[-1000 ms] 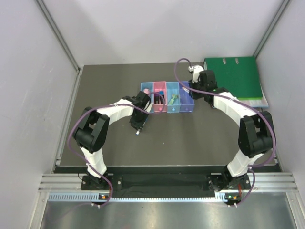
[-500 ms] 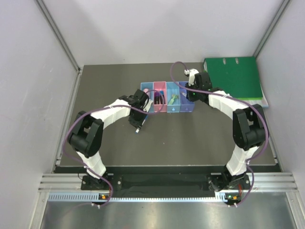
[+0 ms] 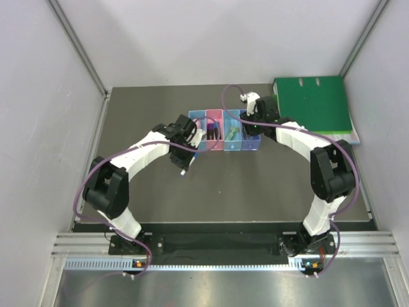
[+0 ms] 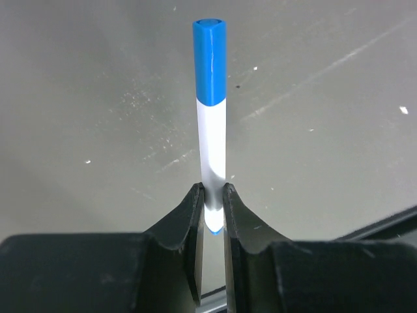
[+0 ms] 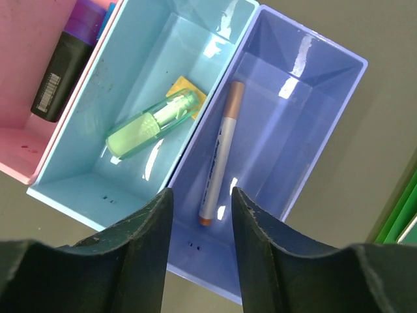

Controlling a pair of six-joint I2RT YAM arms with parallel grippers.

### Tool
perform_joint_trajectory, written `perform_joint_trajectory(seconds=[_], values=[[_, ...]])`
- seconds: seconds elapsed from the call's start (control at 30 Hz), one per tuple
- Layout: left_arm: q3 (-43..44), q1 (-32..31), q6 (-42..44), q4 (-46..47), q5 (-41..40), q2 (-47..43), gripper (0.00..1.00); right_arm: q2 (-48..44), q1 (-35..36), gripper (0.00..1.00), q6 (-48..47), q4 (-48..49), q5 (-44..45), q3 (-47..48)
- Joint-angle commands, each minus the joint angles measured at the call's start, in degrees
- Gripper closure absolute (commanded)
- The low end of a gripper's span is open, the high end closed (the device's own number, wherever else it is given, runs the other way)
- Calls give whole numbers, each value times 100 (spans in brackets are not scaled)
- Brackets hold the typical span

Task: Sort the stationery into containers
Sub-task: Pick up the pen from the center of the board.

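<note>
We note a dark, scuffed table [image 3: 255, 185] between pale walls [image 3: 192, 38]; the left pincer [image 4: 212, 202] clamps a blue-capped pen [image 4: 212, 130], the right pincer [image 5: 201, 195] stands open.

On dark table [image 3: 255, 185]: large green ring binder [image 3: 316, 105] back right, bin row [image 3: 231, 147] just left of it; pink plastic bin [image 5: 19, 153] holds black purple-ended marker [image 5: 65, 72]; next right, light blue plastic bin [image 5: 195, 32] holds mint green marker [image 5: 150, 124] partly over yellowish square eraser [image 5: 184, 87]; next right, violet-blue plastic bin [image 5: 313, 117] holds thin white pen [image 5: 221, 156]; left gripper [image 4: 210, 192] grips blue-capped white pen [image 4: 212, 130] front-left of row
</note>
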Motion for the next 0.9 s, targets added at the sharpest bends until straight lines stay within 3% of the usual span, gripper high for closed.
perform_joint_trajectory(seconds=[0.0, 0.13, 0.2, 0.33, 0.57, 0.77, 0.87], values=[[732, 9, 212, -346, 315, -309, 100, -477, 94, 59, -100, 46, 4, 255], [1366, 0, 257, -522, 779, -265, 100, -864, 59, 58, -65, 20, 766, 316], [1682, 0, 309, -435, 930, -239, 100, -1049, 41, 49, -65, 11, 1224, 378], [1991, 0, 266, 195, 1255, -142, 100, -1234, -81, 39, -276, 90, 2305, 483], [2843, -8, -419, 1181, 2212, 753, 100, -1357, -819, 26, -92, -401, 2228, 887], [3608, -193, -999, 2331, 2521, 1825, 100, -1445, -1216, 1, -74, -525, 1877, 879], [3933, -254, -1316, 2597, 2731, 2247, 100, -1568, -1268, 0, -65, -543, 1727, 783]])
